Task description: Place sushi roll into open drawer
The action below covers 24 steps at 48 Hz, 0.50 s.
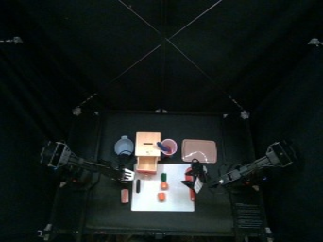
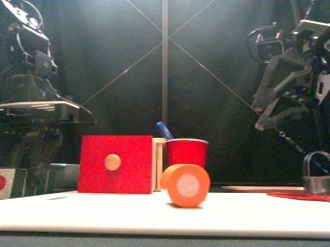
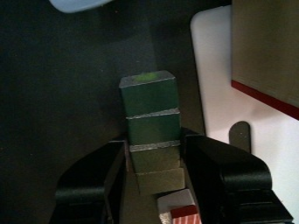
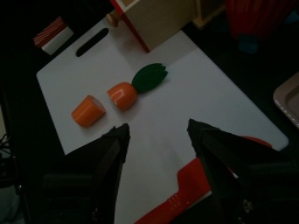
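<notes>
Left end effector [image 3: 158,175] has jaws spread w/ a stacked green-and-tan sushi roll [image 3: 152,122] standing between them on the dark table [image 3: 59,87], just beside the white board [image 3: 251,131], prob lined up for a grasp; contact not clear. Right end effector [image 4: 158,144] hangs open and empty over the board near the carrot pieces [image 4: 107,101], and the red drawer box [image 2: 119,164] sits behind, so the roll isn't in yet.

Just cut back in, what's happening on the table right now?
Nothing is gripped yet. The right gripper hangs open over the white cutting board, near the orange carrot pieces lying on it. The left gripper sits open around a stack of green blocks just off the board's edge. The red-fronted drawer box stands at the back of the board.
</notes>
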Tool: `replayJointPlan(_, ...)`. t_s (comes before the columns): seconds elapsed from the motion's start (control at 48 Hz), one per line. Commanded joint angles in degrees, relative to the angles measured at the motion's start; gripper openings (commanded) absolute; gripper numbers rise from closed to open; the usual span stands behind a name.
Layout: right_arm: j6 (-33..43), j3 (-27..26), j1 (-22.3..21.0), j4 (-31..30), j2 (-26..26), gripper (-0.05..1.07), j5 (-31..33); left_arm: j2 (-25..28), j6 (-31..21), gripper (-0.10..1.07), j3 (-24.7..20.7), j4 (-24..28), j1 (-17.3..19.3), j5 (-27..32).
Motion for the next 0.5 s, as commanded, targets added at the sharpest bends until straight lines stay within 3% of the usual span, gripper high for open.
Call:
replayJointPlan(0.0,0.00,-0.35,-0.18,-0.09,-1.05,0.89,0.09,-5.63,2.72,0.74,-1.93,0.44,-0.26,3.52)
replayJointPlan(0.104,0.00,-0.44,-0.62,-0.35,-1.14,0.89,0.18,-12.30,10.63,0.74,-4.13,2.81,-0.26,8.17)
replayJointPlan(0.208,0.00,-0.53,-0.79,-0.35,-1.05,0.89,0.18,-16.35,23.82,0.74,-8.09,5.71,0.44,10.02)
replayJointPlan(0.354,0.00,-0.70,-0.88,-0.26,-1.05,0.89,0.26,-15.91,48.60,0.74,-13.97,5.10,4.48,9.40)
replayJointPlan(0.479,0.09,-0.88,-1.14,0.09,-1.05,0.89,0.26,-12.57,67.06,0.75,-18.37,0.18,8.00,6.33)
